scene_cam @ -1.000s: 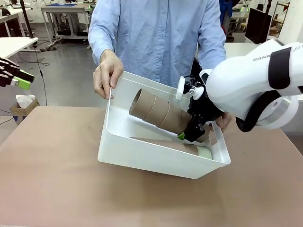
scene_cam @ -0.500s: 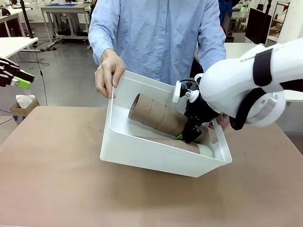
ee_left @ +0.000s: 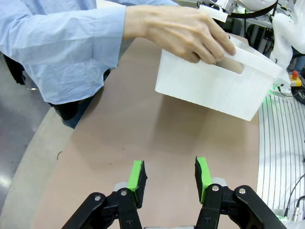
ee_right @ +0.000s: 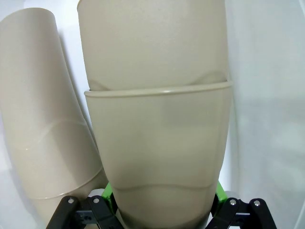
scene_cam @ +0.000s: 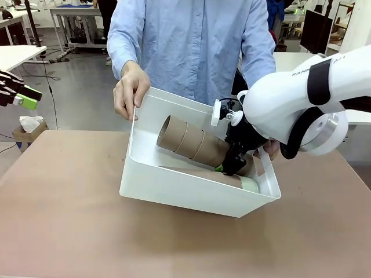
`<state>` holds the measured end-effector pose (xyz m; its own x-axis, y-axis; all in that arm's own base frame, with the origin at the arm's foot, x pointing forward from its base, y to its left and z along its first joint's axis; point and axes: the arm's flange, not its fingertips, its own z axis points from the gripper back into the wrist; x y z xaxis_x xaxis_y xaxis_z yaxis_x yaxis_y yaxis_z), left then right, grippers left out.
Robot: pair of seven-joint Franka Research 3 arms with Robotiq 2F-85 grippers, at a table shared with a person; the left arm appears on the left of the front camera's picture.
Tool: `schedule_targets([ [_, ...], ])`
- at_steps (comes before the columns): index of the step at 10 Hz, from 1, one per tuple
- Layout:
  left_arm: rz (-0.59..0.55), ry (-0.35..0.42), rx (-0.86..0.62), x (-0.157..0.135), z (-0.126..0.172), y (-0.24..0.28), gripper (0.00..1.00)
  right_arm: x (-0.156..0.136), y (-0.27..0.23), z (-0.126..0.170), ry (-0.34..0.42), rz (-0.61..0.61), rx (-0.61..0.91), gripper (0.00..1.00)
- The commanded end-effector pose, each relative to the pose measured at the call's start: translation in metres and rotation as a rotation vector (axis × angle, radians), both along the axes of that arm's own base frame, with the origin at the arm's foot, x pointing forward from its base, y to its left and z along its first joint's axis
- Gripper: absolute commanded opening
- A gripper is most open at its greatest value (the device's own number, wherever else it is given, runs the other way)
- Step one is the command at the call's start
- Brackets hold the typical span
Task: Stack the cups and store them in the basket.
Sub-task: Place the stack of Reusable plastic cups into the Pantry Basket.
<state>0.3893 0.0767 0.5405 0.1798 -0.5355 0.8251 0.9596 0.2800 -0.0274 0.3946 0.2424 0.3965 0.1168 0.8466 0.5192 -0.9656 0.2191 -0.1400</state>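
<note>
A person tilts the white basket (scene_cam: 174, 194) toward me, one hand (scene_cam: 130, 90) on its far left corner. My right gripper (scene_cam: 227, 166) is inside the basket, shut on the narrow end of a nested stack of brown cups (scene_cam: 188, 141) held slanted, mouth up-left. Under it another brown stack (scene_cam: 197, 174) lies on the basket floor, ending in a mint-green cup (scene_cam: 250, 185). In the right wrist view the held stack (ee_right: 157, 143) rises from the gripper (ee_right: 162, 202), the other stack (ee_right: 43, 133) beside it. My left gripper (scene_cam: 32, 98) hangs off the table's left, open and empty (ee_left: 170, 179).
The brown table (scene_cam: 69, 220) is bare around the basket. In the left wrist view the basket (ee_left: 214, 86) sits far ahead with the person's hand (ee_left: 186, 33) on its handle. The person's other hand (scene_cam: 272, 149) holds the basket's right side behind my right arm.
My right gripper has moved down and left, bringing the held stack lower into the basket. The person's hand and the basket shifted slightly. The left gripper has not moved.
</note>
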Motion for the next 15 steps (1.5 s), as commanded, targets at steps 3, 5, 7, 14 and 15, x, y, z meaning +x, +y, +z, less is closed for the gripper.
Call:
schedule_targets([
  [3, 0.001, -0.004, -0.015, 0.000, 0.003, -0.001, 0.56, 0.006, 0.030, -0.006, -0.023, -0.015, -0.050, 0.84],
  [5, 0.001, -0.004, -0.015, 0.000, 0.003, -0.001, 0.56, 0.009, 0.051, -0.018, -0.005, 0.006, -0.054, 0.84],
  [7, 0.001, -0.004, -0.015, 0.000, 0.003, -0.001, 0.56, 0.007, 0.053, -0.023, -0.011, -0.010, -0.057, 0.84],
  [14, 0.001, -0.004, -0.015, 0.000, 0.003, -0.001, 0.56, 0.023, -0.023, 0.056, -0.017, -0.072, -0.017, 1.00],
  [15, 0.001, -0.004, -0.015, 0.000, 0.003, -0.001, 0.56, 0.033, -0.051, 0.088, -0.009, -0.070, 0.019, 1.00],
])
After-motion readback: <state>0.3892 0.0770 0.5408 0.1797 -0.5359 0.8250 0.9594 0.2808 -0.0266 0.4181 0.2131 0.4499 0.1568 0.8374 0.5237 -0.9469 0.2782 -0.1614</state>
